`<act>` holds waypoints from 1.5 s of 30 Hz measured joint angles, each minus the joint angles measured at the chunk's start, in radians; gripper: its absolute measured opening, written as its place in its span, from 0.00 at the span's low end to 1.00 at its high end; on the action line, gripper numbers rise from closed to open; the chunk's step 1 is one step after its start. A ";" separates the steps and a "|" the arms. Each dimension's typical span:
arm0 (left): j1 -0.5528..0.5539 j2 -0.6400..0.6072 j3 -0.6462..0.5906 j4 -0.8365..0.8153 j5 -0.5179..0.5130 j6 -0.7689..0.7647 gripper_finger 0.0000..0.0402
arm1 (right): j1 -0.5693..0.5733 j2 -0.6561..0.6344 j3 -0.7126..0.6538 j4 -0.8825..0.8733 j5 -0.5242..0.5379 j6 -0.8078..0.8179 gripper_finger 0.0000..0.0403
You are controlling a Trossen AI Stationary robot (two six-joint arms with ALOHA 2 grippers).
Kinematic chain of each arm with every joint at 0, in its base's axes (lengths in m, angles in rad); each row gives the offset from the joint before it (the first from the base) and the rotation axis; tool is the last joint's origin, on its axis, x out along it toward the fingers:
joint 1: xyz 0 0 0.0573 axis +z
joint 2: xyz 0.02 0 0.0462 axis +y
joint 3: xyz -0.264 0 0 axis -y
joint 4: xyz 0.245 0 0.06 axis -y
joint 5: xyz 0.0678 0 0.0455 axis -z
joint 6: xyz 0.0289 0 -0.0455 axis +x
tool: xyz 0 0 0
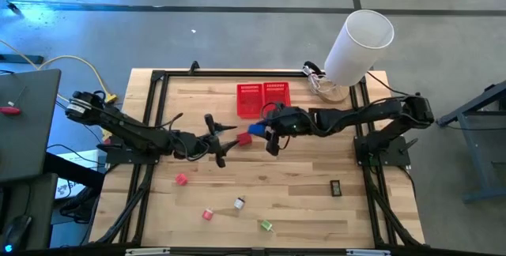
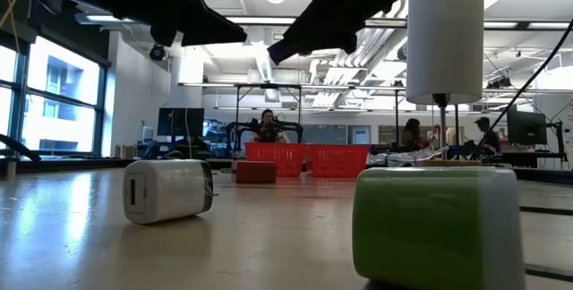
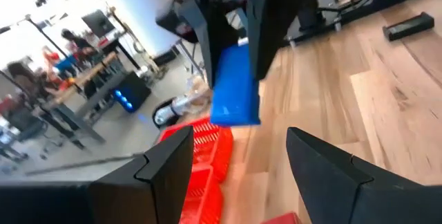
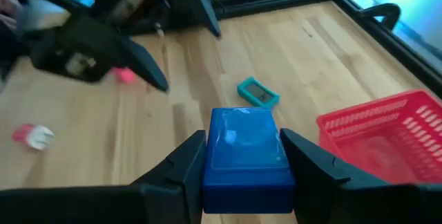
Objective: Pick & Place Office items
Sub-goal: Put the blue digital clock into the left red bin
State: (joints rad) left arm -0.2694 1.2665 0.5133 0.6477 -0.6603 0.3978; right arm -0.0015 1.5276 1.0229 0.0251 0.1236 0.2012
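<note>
Wooden desk (image 1: 292, 201), open workshop behind with people seated at benches. We see the right gripper (image 4: 243, 156) clenched on a blue block (image 4: 243, 151), one finger on each side, block's long axis running out past the fingertips, held off the desk near the red baskets (image 1: 264, 99). Left gripper (image 3: 238, 158) has its fingers spread, nothing between them, facing the block. Right wrist view alone shows a teal item (image 4: 258, 92) lying flat beyond the fingertips. High view adds the pink (image 1: 181, 179), red-white (image 1: 208, 215), whitish (image 1: 239, 203), green (image 1: 266, 225) items and black rectangle (image 1: 335, 186).
</note>
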 joint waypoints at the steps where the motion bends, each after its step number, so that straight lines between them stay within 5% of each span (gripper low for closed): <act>1: 0.001 0.007 0.000 0.005 0.000 -0.004 0.55 | -0.002 0.000 0.000 0.001 -0.001 0.009 0.36; 11: 0.033 0.099 0.000 0.056 -0.004 0.254 0.55 | -0.002 0.000 0.000 0.074 -0.003 0.065 0.36; 19: -0.009 0.232 0.000 0.399 -0.125 0.574 0.55 | -0.001 0.000 0.000 0.077 -0.004 0.086 0.36; 27: -0.022 0.352 0.000 0.593 -0.097 0.842 0.55 | -0.001 0.001 0.000 0.099 -0.022 0.084 0.36; 35: 0.010 0.416 0.003 0.795 -0.096 0.867 0.55 | -0.001 0.002 0.000 0.104 -0.030 0.083 0.36; 45: 0.047 0.419 0.033 0.795 -0.095 0.847 0.53 | -0.001 0.002 0.000 0.108 -0.045 0.085 0.36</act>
State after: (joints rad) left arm -0.2227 1.6859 0.5464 1.4425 -0.7551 1.2449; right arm -0.0029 1.5291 1.0228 0.1329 0.0790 0.2859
